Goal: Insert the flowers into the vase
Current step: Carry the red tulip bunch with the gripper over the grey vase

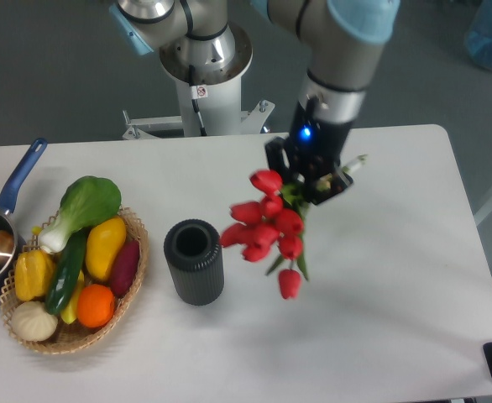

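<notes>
A white table (397,277) is stretching below me, a grey floor lying beyond its far edge; I am clamping my gripper (306,183) on the stems of the flowers (267,228), their red heads hanging above the surface. The vase (194,261) is standing upright just left of the blooms; a basket (103,332) of fruit and vegetables is sitting further left.

No readable text anywhere. Only a small red-and-white sticker (200,91) on the white robot base column (204,105) — print too small to make out. Blue indicator light (305,133) lit on the wrist — no characters on it.
</notes>
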